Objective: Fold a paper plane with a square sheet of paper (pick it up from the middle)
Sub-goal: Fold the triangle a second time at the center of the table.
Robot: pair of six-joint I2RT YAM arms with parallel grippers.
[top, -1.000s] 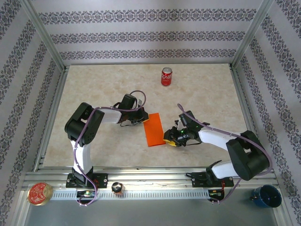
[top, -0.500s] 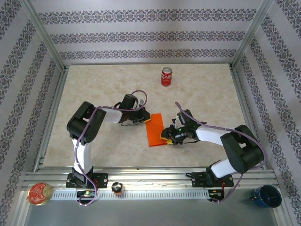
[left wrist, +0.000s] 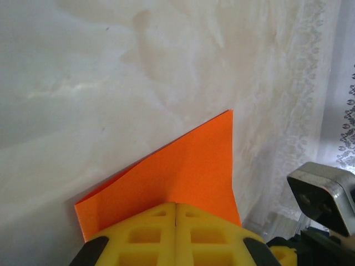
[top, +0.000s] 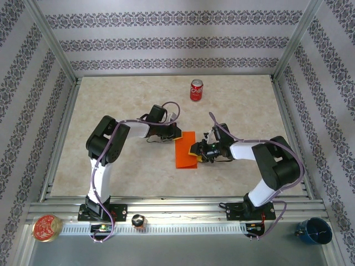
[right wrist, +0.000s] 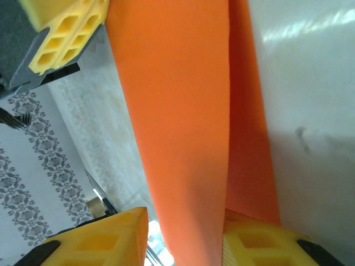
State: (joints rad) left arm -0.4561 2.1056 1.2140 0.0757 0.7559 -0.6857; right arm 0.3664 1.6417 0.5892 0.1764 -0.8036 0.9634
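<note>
Patterned wallpaper closes in a pale marbled table (top: 111, 111), a red can (top: 196, 90) standing well back from the orange sheet of paper (top: 185, 149), which lies doubled over into a narrow strip between the two arms. The left gripper (left wrist: 176, 206) has its yellow fingers pressed together at the strip's far corner. The right gripper (right wrist: 186, 221) sits at the near right edge, its fingers (right wrist: 94, 244) parted – a raised layer of paper runs between them.
</note>
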